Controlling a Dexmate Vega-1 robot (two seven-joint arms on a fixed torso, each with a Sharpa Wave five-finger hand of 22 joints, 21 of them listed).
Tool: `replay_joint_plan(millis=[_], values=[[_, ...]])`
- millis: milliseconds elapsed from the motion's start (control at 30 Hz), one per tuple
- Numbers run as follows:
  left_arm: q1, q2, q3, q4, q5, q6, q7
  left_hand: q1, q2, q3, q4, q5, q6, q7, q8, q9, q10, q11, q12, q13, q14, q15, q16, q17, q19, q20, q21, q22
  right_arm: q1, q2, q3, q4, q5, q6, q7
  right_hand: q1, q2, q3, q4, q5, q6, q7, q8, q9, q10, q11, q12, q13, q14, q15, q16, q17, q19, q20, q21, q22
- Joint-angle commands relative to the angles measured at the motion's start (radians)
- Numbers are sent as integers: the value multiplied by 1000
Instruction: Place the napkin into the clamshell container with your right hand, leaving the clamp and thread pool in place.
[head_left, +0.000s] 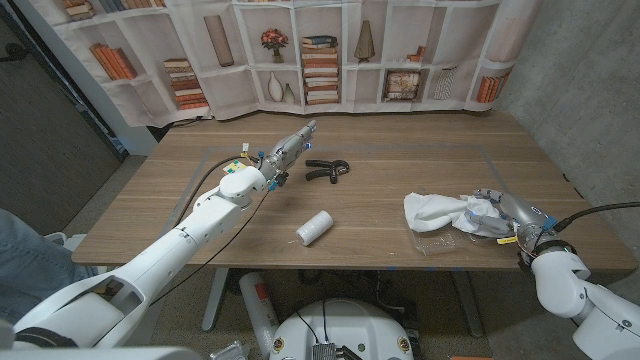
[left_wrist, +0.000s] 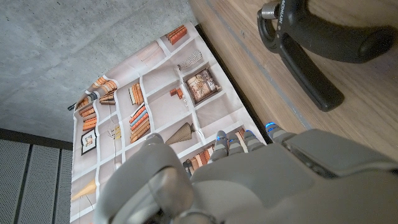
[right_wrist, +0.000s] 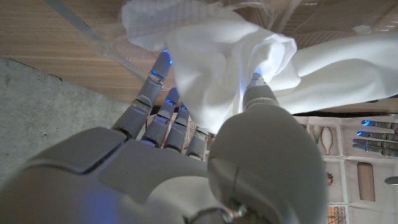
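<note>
On table: one napkin (head_left: 432, 209), one clamp (head_left: 327, 169).

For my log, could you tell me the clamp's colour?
Black; the clamp shows best in the left wrist view.

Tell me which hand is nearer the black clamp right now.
Left. The left hand hovers right beside the clamp, fingers apart and holding nothing. The right hand is far across the table, gripping the napkin at the clamshell container.
</note>
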Motion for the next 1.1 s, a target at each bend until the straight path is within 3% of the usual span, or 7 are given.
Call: replay_joint_plan(millis=[33, 1100], values=[[-17, -10, 9, 19, 3, 3, -10, 0, 10, -4, 2, -4, 3, -1, 5, 2, -5, -4, 3, 1, -49, 3, 0, 5, -132, 6, -4, 5, -14, 29, 29, -9, 6, 8, 11, -27, -4, -13, 6, 9, -14, 2, 4, 2, -10, 2, 5, 0, 0, -24, 9, -4, 6, 6, -9, 5], [-39, -39, 20, 55, 7, -12, -17, 2, 14, -8, 2, -4, 2, -2, 4, 2, -5, -3, 2, 1, -49, 3, 0, 5, -132, 7, -4, 5, -68, 92, 112, -50, -56, 63, 50, -97, -33, -62, 26, 51, -46, 10, 9, -5, -35, 14, 12, -12, -6, -7, 14, -30, 16, 27, -42, 7]])
